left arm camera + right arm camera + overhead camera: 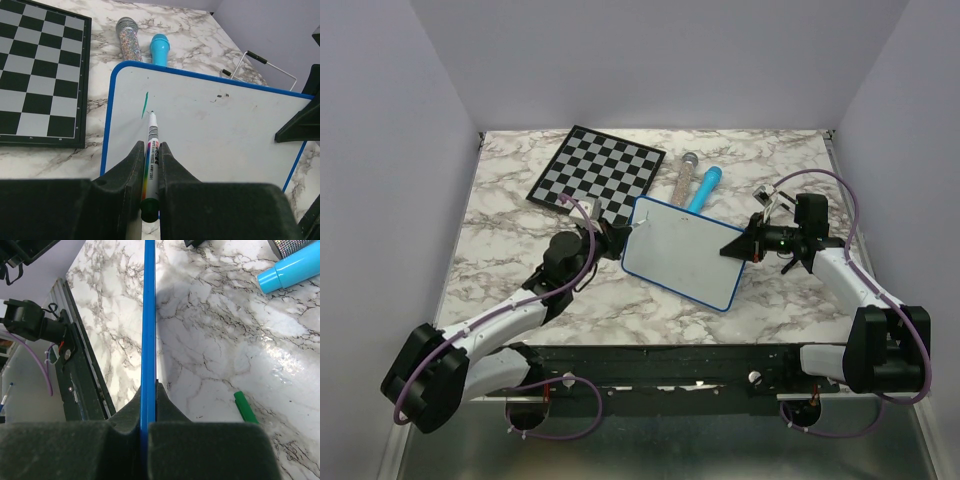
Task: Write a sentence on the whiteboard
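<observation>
The writing has barely begun. The whiteboard point(685, 255) is held up mid-table above the marble table point(500, 230), just in front of the chessboard point(598, 172) and 2 toy microphones, 1 silver point(682, 175) and 1 blue point(706, 187). In the left wrist view its white face carries only 1 short green stroke point(145, 105) near the upper left corner, plus a few small dark specks further right. No letter can be read yet, so I judge that nearly the whole sentence is left to write.

The left hand point(150, 149) is closed narrow on a marker point(152, 142), with the barrel clamped between its 2 dark pads point(131, 165). The tip points forward and down at the board, just beside the lower end of the stroke. Whether the tip touches the surface I cannot tell. From above, the left arm stretches diagonally from its base to the board's left edge.

The right hand point(149, 390) pinches the board's blue rim, seen edge-on in its own camera. From above it grips the right-hand end, with the arm bent in from the right side, holding up the board. A green cap point(245, 407) lies on the table close by.
</observation>
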Robot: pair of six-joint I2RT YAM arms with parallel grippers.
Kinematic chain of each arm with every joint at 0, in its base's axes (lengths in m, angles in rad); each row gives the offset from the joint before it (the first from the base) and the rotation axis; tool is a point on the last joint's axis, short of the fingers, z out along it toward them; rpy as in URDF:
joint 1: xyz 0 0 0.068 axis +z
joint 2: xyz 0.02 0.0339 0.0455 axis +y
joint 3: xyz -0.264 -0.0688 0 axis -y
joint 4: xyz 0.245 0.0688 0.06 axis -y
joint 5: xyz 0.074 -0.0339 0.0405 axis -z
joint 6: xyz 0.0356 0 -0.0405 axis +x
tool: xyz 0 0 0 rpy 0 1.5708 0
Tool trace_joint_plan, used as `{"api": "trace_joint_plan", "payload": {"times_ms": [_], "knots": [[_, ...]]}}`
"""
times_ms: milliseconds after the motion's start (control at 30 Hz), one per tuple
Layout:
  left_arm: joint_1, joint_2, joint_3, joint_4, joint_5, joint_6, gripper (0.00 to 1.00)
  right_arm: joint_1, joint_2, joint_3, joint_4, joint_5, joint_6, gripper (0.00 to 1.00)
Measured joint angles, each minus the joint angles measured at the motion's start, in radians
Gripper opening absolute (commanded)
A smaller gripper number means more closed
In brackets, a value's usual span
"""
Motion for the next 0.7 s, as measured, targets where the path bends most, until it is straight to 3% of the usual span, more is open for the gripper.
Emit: {"api": "trace_joint_plan", "payload": {"times_ms": [700], "knots": [[0.019, 0.061, 0.018, 0.016, 0.004, 0.008, 0.00, 0.000, 0.000, 0.000, -0.001, 0.000, 0.000, 0.01]]}}
